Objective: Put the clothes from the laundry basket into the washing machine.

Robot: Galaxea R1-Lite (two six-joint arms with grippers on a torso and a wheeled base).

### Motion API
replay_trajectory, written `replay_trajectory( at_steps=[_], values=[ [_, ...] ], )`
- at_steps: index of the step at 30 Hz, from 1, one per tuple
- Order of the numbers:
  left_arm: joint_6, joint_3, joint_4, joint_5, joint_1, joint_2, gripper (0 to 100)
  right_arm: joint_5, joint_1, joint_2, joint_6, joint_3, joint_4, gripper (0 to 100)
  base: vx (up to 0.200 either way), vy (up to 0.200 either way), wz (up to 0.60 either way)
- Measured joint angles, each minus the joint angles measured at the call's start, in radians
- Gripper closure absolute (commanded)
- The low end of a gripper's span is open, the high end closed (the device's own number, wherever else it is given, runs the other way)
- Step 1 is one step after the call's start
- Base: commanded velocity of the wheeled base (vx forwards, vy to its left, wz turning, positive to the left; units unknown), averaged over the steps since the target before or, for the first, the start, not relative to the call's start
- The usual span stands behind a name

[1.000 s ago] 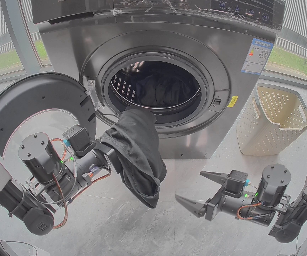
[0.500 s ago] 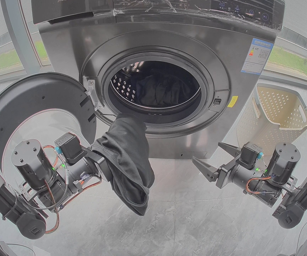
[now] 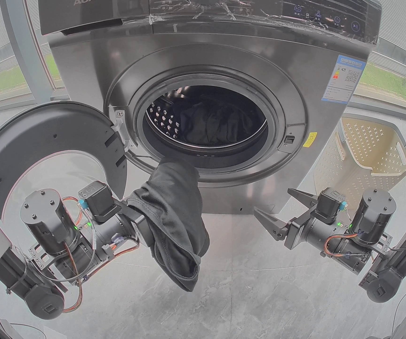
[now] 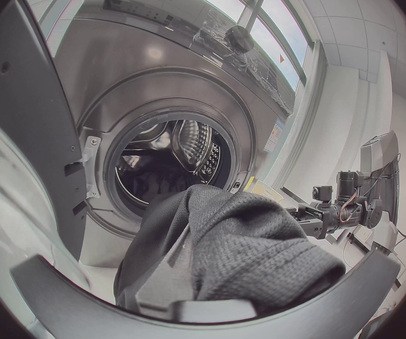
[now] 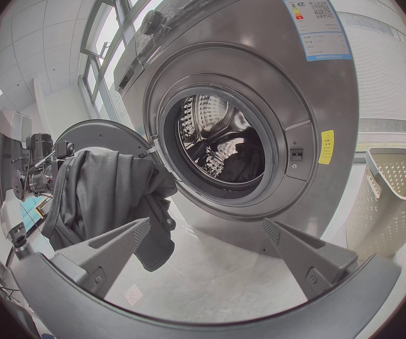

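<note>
Left jaws clamp dark garment (image 3: 177,222), hanging lengthwise, top toward the drum (image 3: 165,118).

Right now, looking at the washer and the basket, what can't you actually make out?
Laundry basket floor: behind its own near wall in the head view, cut by the edge in the right wrist view; whether clothes remain is unknowable.
Clothes in the drum: one dark shadowed heap in every view; piece count unclear.
Dark garment: bunched and hanging; its type is unclear.
Control panel symbols: too small, under wrinkled plastic film, head view.
</note>
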Motion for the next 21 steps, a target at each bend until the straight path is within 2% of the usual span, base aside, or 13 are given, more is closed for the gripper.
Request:
replay_trajectory(
  at_steps=[7,14,21],
  values=[
    [0.019,0.012,-0.001,0.002,-0.025,0.01,100,0.0,0.005,0.001,0.0,0.003,0.0,0,0.0,0.0,0.0],
    [0.021,0.025,-0.001,0.0,-0.04,0.016,100,0.0,0.011,0.002,0.004,0.005,0.001,0,0.2,0.0,0.0],
    [0.025,0.026,-0.001,0.002,-0.048,0.025,100,0.0,0.011,0.002,0.006,0.007,0.002,0,0.0,0.0,0.0]
  ],
)
